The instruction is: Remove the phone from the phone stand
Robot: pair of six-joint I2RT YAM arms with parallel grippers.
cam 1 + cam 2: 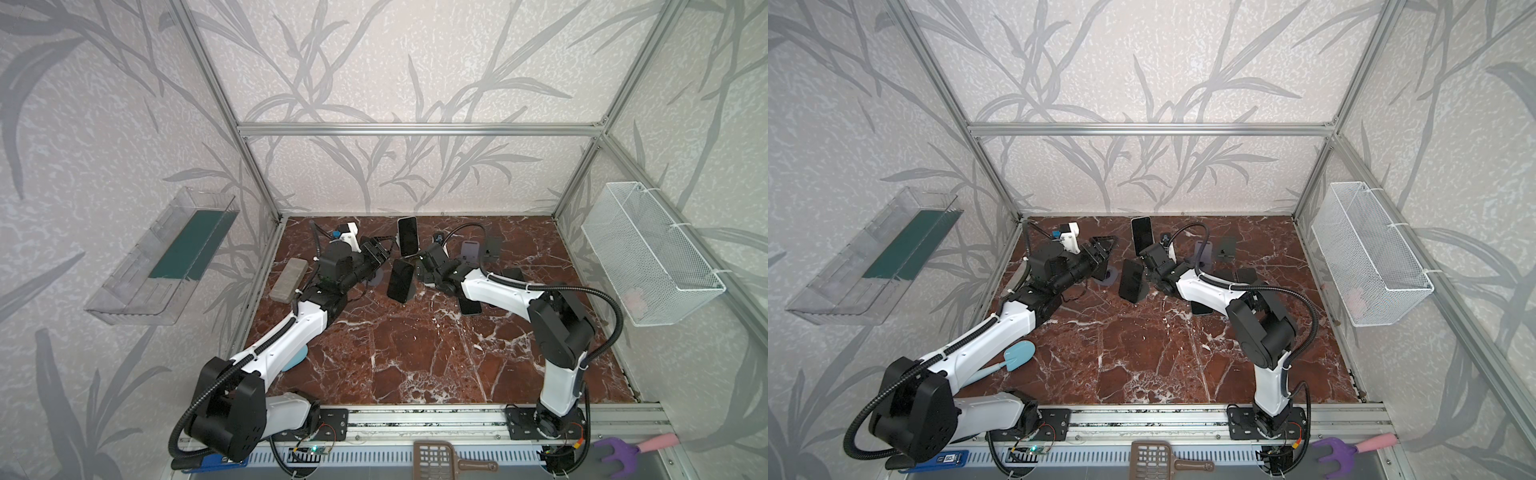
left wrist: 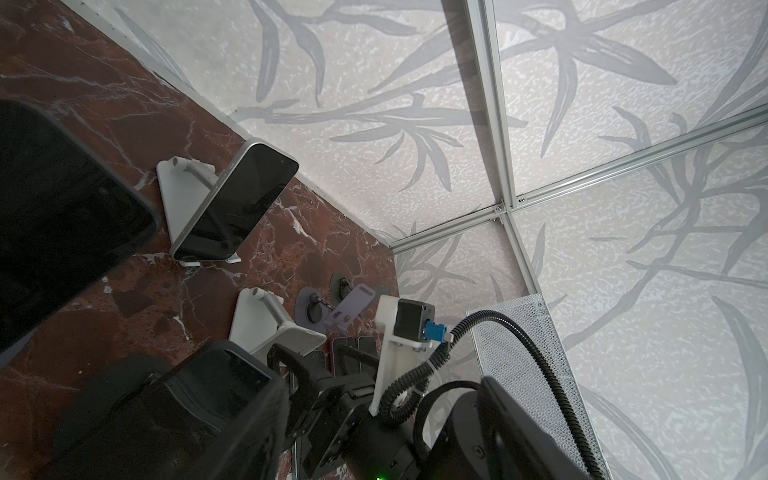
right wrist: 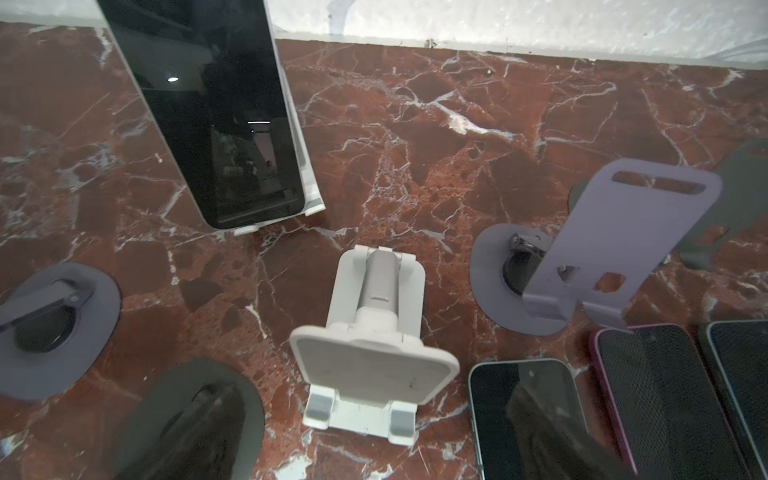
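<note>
While the left pincer (image 1: pixel 383 254) hangs just beside a tilted phone (image 1: pixel 401 281) next to a grey stand (image 1: pixel 1109 277), I cannot tell whether its jaws grip anything. Behind them, a rear phone (image 1: pixel 407 236) leans on a white stand (image 2: pixel 174 199) near the back wall. Right of that, the right pincer (image 3: pixel 368 382) hovers with jaws wide apart over a bare stand (image 3: pixel 374 357), holding nothing; flat phones (image 3: pixel 528 419) lie on the surface (image 1: pixel 415 365) beside it, next to a purple stand (image 3: pixel 623 232).

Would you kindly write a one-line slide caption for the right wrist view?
Empty white phone stand, propped black phone and purple stand on the marble table.
</note>
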